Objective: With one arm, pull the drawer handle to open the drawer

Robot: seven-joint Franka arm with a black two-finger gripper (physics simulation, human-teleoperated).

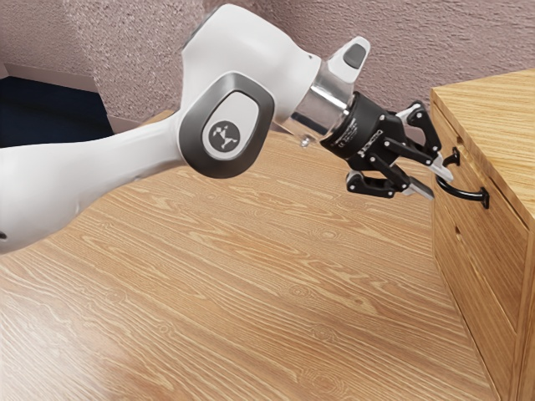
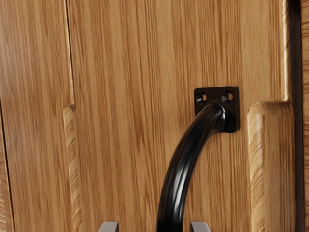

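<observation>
A wooden cabinet (image 1: 493,109) stands at the exterior view's right, and its top drawer front (image 1: 483,232) sits flush with the cabinet face. A black curved handle (image 1: 464,190) is bolted to that front. My gripper (image 1: 435,181) is open right at the handle's near end, one finger above it and one below. In the wrist view the handle (image 2: 186,159) arcs down from its square mounting plate (image 2: 217,108) and passes between my two grey fingertips (image 2: 108,226). It runs close to one fingertip, with a clear gap to the other.
The wooden tabletop (image 1: 251,276) stretches out below and to the exterior view's left of the cabinet. My white arm (image 1: 226,125) crosses it from the upper left. A pinkish textured wall (image 1: 401,33) is behind.
</observation>
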